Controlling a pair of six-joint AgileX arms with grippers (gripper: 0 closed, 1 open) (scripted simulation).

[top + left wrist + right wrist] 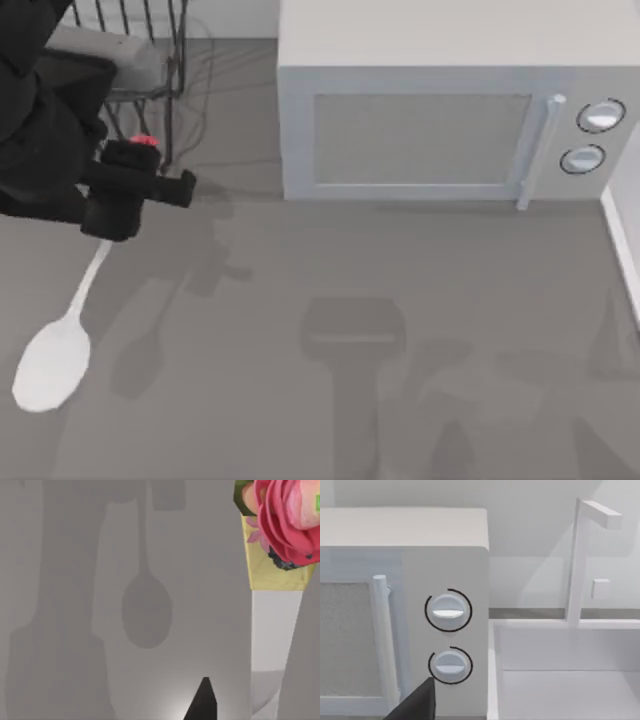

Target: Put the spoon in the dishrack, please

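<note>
Spoon (62, 335): slim, white, oval bowl toward near-left, handle running up to red ball end under left gripper (122, 170). Spoon lifted off table (300, 260), its shadow beside it. Left gripper pinching handle near red end, arm reaching in from far left, just beside black wire dishrack (150, 45) at far left. Grey microwave (420, 130) to right.

Dishrack (150, 60) in the back left corner, microwave (440, 130) to its right, spoon (60, 350) held up front left, sink (560, 670) far right.
</note>
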